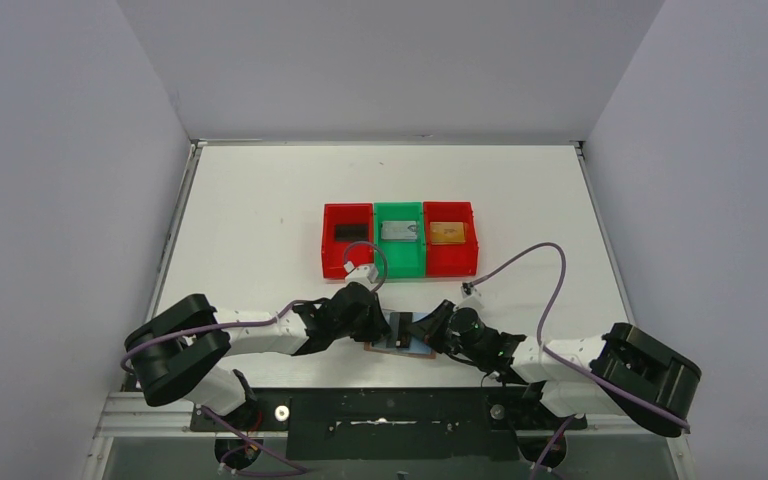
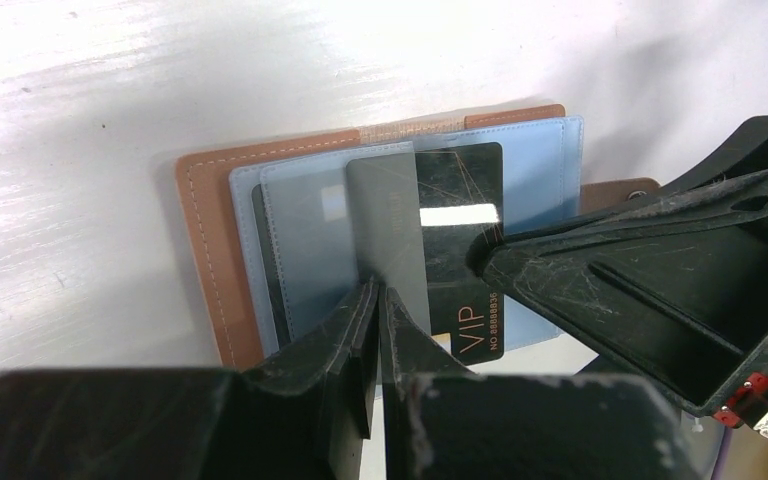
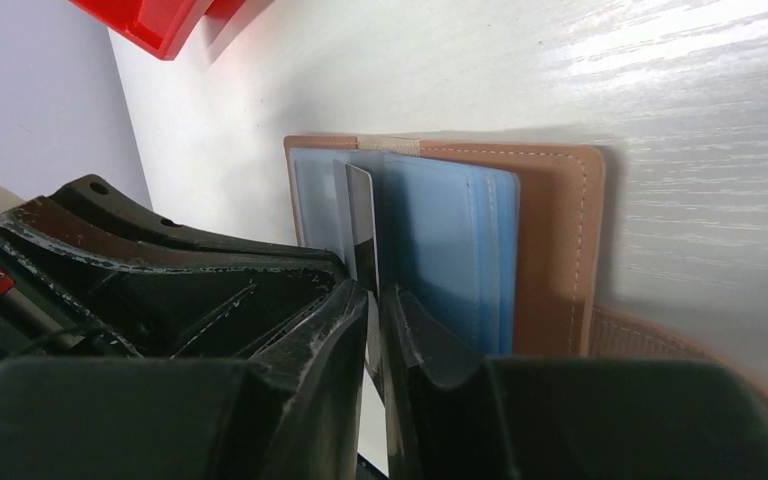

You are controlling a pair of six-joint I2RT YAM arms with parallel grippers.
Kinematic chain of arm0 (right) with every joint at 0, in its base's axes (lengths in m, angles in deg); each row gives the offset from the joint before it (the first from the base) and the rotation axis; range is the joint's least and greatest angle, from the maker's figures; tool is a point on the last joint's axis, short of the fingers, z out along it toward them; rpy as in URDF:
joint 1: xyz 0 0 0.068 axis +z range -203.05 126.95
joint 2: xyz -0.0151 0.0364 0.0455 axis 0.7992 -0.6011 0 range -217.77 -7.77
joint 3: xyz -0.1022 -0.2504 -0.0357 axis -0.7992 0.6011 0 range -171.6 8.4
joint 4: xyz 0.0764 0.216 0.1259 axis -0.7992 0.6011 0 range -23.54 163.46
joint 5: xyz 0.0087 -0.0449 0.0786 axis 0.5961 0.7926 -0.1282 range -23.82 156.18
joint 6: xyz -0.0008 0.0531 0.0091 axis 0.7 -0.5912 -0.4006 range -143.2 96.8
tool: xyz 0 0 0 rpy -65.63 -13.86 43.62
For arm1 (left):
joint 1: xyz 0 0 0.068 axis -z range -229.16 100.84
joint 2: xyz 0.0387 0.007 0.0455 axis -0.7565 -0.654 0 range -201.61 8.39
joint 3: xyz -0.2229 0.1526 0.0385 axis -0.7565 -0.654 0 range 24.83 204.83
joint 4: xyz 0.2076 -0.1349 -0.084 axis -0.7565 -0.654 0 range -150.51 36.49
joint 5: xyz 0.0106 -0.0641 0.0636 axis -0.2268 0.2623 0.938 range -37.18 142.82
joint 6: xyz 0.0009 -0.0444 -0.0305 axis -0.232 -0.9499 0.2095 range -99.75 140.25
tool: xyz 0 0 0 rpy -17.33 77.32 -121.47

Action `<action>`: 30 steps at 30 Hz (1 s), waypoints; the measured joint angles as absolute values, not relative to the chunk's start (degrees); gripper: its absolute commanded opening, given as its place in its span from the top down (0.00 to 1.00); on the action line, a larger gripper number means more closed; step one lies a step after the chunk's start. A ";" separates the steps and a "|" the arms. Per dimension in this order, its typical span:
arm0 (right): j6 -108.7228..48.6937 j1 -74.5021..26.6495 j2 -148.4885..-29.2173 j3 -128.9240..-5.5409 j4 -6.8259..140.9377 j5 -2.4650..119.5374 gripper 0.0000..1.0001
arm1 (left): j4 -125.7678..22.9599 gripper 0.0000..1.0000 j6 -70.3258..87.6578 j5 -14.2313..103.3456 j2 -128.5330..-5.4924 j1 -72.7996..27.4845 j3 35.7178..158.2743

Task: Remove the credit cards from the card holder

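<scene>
Nearest the lens, the left gripper point(image 2: 375, 300) is pinched almost closed on the near edge of a black VIP card point(image 2: 390, 220) still partly under the card holder's frosted pocket. The holder lies open and flat on the table point(image 1: 260, 220), pale blue pockets up, directly under both grippers. The rest of the black VIP card point(image 2: 457, 175) juts from the holder. The right gripper point(image 3: 373, 295) is nipped tight on this card's edge, on the side away from the frosted pocket. Beyond the holder stand three bins in a row: a left red bin point(image 1: 330, 245) with a dark card point(image 1: 350, 230), a green bin point(image 1: 400, 262) with a silver card point(image 1: 398, 231), and a right red bin point(image 1: 452, 262) with a gold card point(image 1: 447, 232).
</scene>
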State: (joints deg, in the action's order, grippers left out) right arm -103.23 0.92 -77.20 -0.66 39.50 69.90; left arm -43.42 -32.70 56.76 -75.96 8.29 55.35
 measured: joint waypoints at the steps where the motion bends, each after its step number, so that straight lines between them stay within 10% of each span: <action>1: -103.12 0.92 -77.14 -0.66 39.48 69.88 0.84 | -43.40 0.94 -32.72 56.79 -75.94 8.34 55.33; 30: -101.76 -0.56 -67.43 1.11 44.40 70.17 1.00 | -46.42 0.96 -33.21 58.64 -74.30 8.67 55.33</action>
State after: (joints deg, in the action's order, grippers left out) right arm -101.76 -0.56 -67.43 1.11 44.40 70.17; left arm -46.42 -33.21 58.64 -74.30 8.67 55.33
